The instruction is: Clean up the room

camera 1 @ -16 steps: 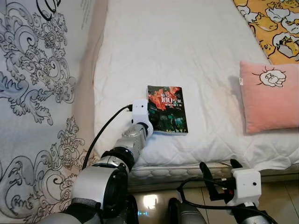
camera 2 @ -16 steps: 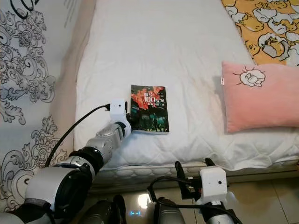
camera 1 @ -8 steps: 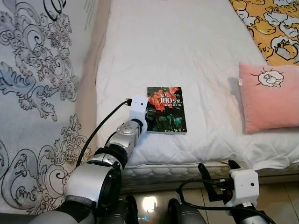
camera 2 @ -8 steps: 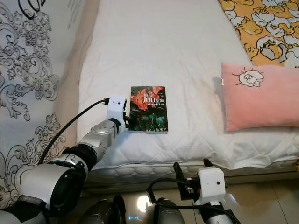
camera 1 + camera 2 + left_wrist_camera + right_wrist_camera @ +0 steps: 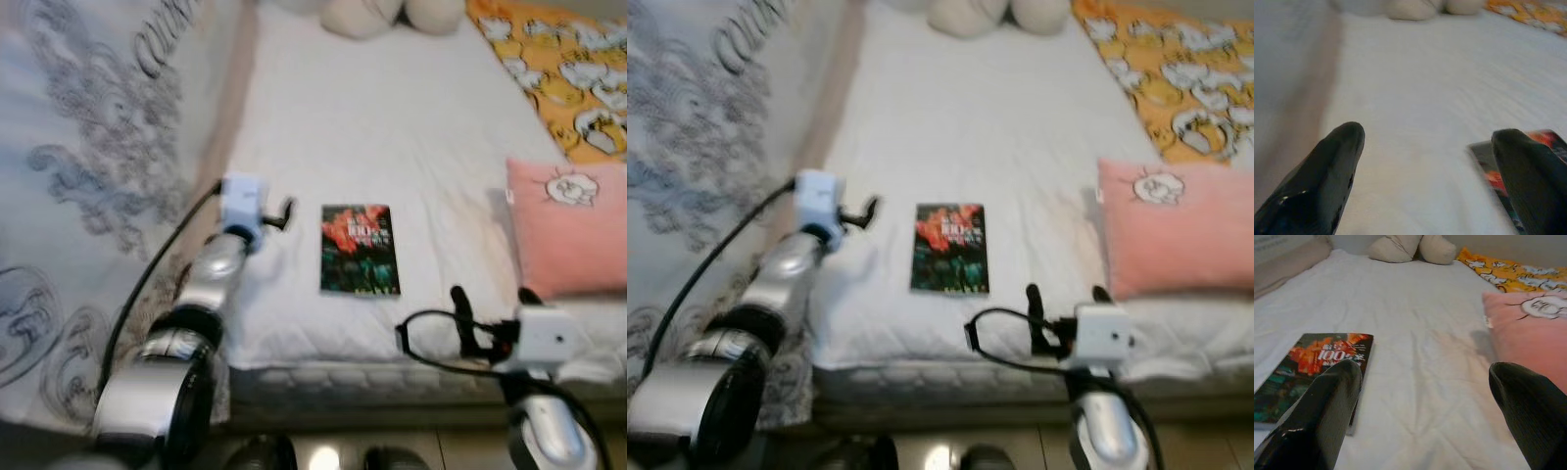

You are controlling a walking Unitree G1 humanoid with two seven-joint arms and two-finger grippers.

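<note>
Lying flat on the white bed point(image 5: 392, 127), the book point(image 5: 359, 249) is sitting between both pincers — left pincer point(image 5: 284, 212) beside it, right pincer point(image 5: 490, 313) near the pink pillow point(image 5: 568, 235) — each with fingers spread apart, gripping nothing.

Dark book point(image 5: 359, 249) flat on bed point(image 5: 392, 127)

Glossy book point(image 5: 359, 249) cover; quilted white cloth mattress point(image 5: 392, 127); pink pillow point(image 5: 570, 225) seemingly soft fleece.

A bedroom in a home. A bed point(image 5: 392, 117) with a white quilted mattress cover carries a pink pillow point(image 5: 568, 235), a yellow cartoon-print blanket point(image 5: 558, 69) and a book point(image 5: 359, 249). A patterned curtain point(image 5: 88, 166) hangs beside it.
</note>
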